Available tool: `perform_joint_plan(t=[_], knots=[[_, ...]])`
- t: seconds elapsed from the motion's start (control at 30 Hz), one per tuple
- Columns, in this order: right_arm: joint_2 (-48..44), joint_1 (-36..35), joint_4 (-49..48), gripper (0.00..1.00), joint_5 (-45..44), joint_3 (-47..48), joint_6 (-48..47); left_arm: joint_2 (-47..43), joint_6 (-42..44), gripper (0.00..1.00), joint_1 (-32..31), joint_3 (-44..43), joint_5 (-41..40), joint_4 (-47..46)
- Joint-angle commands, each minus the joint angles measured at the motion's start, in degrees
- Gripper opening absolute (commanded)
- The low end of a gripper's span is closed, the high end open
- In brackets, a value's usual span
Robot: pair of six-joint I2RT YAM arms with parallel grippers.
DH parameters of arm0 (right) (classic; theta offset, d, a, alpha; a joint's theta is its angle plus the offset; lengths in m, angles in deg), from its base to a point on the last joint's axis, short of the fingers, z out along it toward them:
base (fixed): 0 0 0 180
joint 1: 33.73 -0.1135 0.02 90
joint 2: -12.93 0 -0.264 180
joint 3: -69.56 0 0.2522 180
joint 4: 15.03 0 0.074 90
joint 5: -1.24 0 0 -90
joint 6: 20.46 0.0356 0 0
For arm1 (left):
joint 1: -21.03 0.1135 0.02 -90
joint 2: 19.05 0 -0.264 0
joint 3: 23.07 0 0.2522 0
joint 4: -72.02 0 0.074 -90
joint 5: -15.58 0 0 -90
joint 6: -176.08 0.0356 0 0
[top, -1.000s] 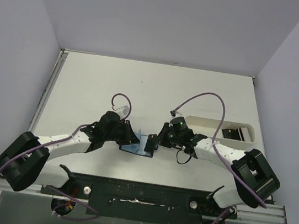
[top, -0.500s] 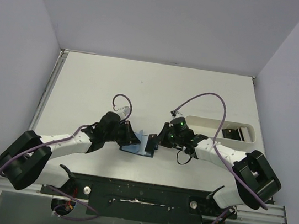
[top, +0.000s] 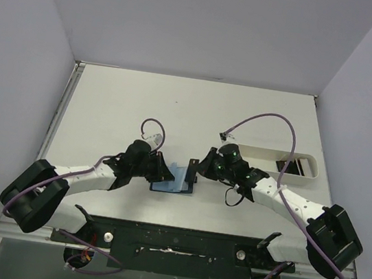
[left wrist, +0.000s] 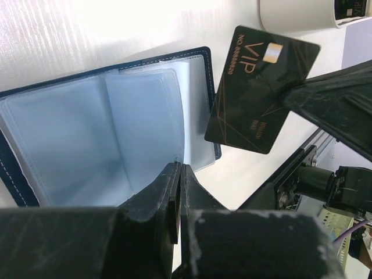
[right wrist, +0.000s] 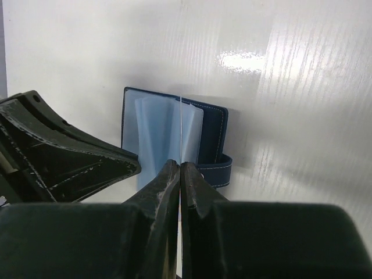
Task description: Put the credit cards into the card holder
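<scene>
A white oblong tray (top: 263,155) lies on the white table (top: 122,103).

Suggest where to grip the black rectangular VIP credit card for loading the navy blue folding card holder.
Probably pinch the long edge away from the navy card holder, from the right. The black VIP card is thin and flat, so only its faces offer grip; the right gripper holds it so.

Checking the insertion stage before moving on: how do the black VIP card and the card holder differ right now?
The black VIP card is held up at a slant in the right tool; the card holder lies open on the table. The card is black with gold print; the holder is navy with pale blue sleeves. The card is smaller than the opened holder. Both are rectangular.
</scene>
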Motion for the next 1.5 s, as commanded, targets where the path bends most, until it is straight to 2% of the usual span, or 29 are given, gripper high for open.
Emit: perform_joint_plan(t=[0.0,0.63,1.47], knots=[[-1.55,-0.69,-2.44,0.0,-2.21,3.76,0.59,0.2,0.56,0.0,-0.33,-1.47,1.09,-3.14],[5.55,-1.17,-7.92,0.0,-2.58,8.85,-1.22,1.85,1.81,0.0,-1.29,-3.32,0.45,-2.28],[6.01,-1.47,-9.55,0.0,-1.76,9.51,-0.76,1.61,1.2,0.0,-1.47,-2.43,0.8,-3.11]])
